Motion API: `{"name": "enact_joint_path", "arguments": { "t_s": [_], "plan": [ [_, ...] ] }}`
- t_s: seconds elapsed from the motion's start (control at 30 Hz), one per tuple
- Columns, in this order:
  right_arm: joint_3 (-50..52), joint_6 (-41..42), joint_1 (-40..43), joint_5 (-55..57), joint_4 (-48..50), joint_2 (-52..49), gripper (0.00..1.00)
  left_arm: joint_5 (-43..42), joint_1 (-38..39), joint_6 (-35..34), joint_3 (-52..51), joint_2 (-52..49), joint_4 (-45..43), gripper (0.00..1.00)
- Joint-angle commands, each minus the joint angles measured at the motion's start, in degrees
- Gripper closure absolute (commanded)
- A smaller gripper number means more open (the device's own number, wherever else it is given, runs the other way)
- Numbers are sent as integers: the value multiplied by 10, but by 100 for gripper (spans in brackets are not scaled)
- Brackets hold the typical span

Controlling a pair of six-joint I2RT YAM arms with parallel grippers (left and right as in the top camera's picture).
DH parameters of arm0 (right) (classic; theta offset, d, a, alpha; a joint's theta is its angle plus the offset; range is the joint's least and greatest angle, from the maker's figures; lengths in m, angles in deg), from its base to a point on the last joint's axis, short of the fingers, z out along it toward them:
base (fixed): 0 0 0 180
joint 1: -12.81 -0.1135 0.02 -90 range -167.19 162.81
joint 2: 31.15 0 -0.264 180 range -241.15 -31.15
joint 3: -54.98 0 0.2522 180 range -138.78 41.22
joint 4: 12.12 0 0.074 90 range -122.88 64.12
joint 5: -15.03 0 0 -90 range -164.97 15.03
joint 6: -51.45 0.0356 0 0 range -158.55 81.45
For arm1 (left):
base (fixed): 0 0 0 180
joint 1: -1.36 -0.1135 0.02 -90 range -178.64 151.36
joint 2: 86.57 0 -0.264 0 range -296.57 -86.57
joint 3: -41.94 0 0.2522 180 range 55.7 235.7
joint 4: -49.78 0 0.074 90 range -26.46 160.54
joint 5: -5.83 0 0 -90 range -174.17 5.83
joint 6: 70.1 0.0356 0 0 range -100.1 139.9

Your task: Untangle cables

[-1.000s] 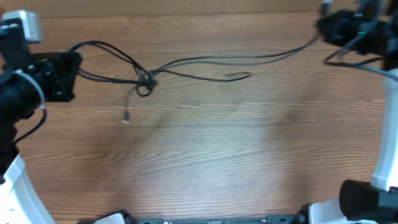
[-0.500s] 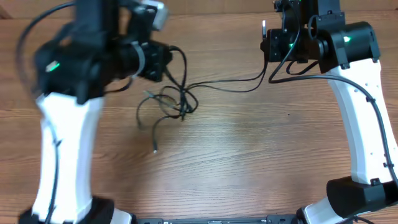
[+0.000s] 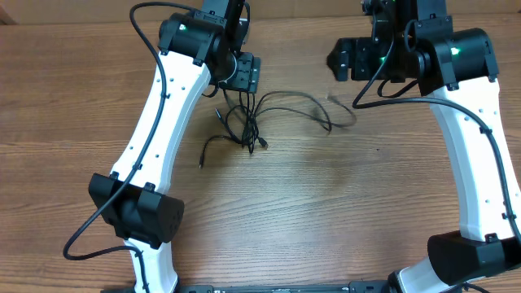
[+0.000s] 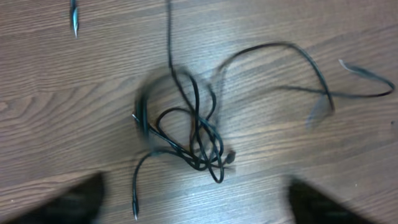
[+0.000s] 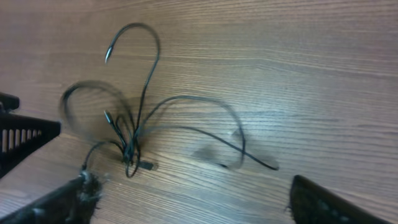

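Tangle of thin black cables lies on the brown wood-grain table, towards the far side, between the two arms. Knot sits under the left gripper: jaws spread wide, holding nothing. Loose strands trail toward the right gripper: jaws also wide apart, holding nothing. Several strands are motion-blurred.

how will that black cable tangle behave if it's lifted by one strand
Probably floppy: the cable tangle lies in thin, loose curves on the table, so it should droop. Likely light, being so thin. The knot would probably come up as one clump, loose ends trailing.
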Motion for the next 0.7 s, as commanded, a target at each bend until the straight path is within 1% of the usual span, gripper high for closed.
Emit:
{"name": "enact_joint_path", "arguments": {
  "t_s": [0.0, 0.03, 0.1, 0.17, 0.2, 0.23, 0.27, 0.33, 0.4, 0.43, 0.47, 0.5, 0.6, 0.67],
  "plan": [
    [4, 1, -7, 5, -2, 3, 1, 8, -19, -16, 24, 23, 1, 0],
    [10, 1, -12, 5, 2, 2, 1, 8, -24, -15, 38, 33, 9, 0],
    [68, 8, -33, -38, 52, 0, 2, 8, -35, -13, 87, 68, 42, 0],
    [125, 45, -51, -57, 104, 0, 2, 9, -41, -11, 120, 97, 63, 0],
    [166, 66, -69, -69, 146, 0, 3, 12, -41, -11, 129, 114, 70, 0],
    [178, 75, -76, -71, 161, 0, 4, 13, -41, -11, 131, 125, 73, 0],
    [195, 86, -87, -73, 184, 0, 4, 12, -41, -11, 131, 135, 75, 0],
    [239, 107, -123, -70, 262, -1, 8, 13, -41, -8, 132, 161, 82, 0],
    [267, 110, -148, -66, 318, -1, 10, 13, -41, -6, 131, 171, 88, 0],
    [279, 113, -157, -56, 341, -3, 11, 13, -41, -5, 132, 175, 92, 0],
    [302, 137, -174, -17, 379, -10, 11, 13, -41, -1, 131, 179, 99, 0],
    [312, 151, -182, 4, 394, -17, 14, 13, -41, 1, 132, 180, 104, 0],
    [336, 202, -199, 33, 424, -50, 30, 18, -41, 2, 131, 180, 123, 0],
    [344, 240, -208, 34, 432, -84, 30, 31, -41, 3, 132, 180, 137, 0]
  ]
}}
